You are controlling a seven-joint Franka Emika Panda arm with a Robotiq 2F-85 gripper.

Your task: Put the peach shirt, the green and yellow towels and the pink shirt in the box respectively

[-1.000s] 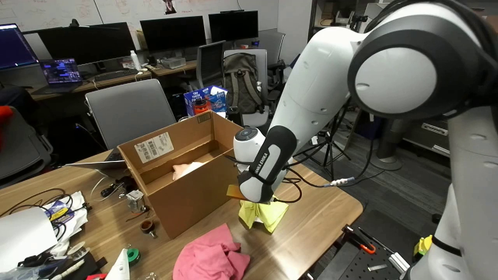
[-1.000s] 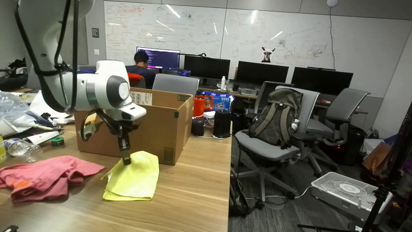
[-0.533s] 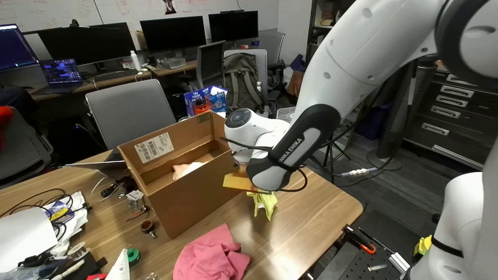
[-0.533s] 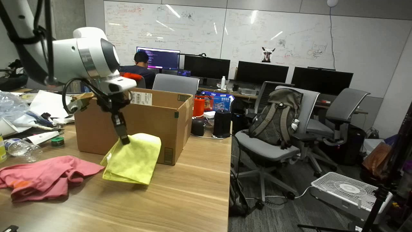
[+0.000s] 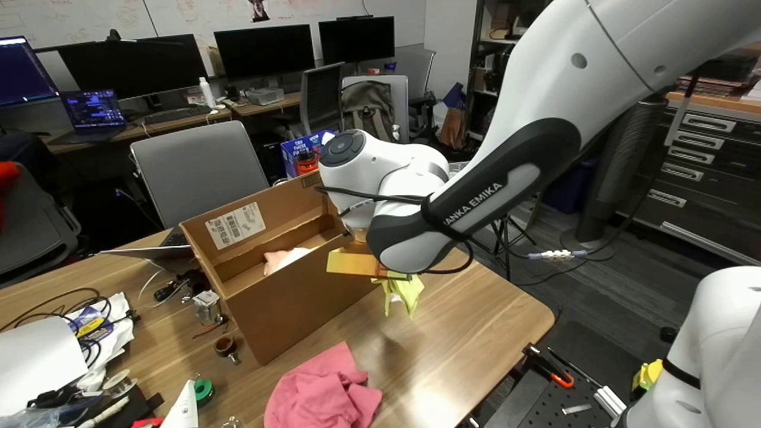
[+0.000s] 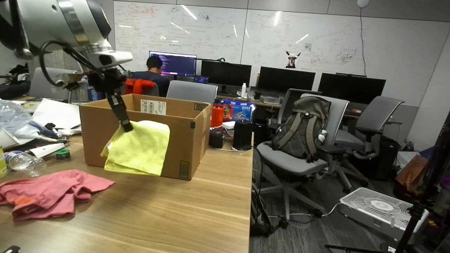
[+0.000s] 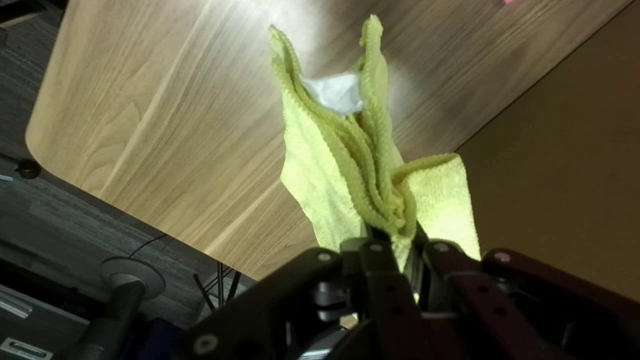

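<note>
The pink shirt [image 6: 52, 192] lies crumpled on the table [image 6: 197, 218], in front of the box [image 6: 182, 147] and apart from it. Deeper in, outside the box and near its front wall, the end effector [image 6: 126, 125] is closed on the yellow towel [image 6: 139, 151], which hangs clear of the table; whether the cloth touches that wall I cannot tell. In the wrist view the towel is pinched into folds with a small white piece [image 7: 337, 93] among them; one cloth or two cannot be told. The box stands upright with its top open. Inside it lies the peach shirt [image 5: 275, 259], partly hidden by the front wall. A white label [image 5: 236, 226] is on the inner face of the box's far wall. Beyond the box are an orange bottle [image 6: 217, 116], a grey chair [image 5: 199, 166], then monitors [image 5: 264, 54] and a whiteboard [image 6: 316, 42].
</note>
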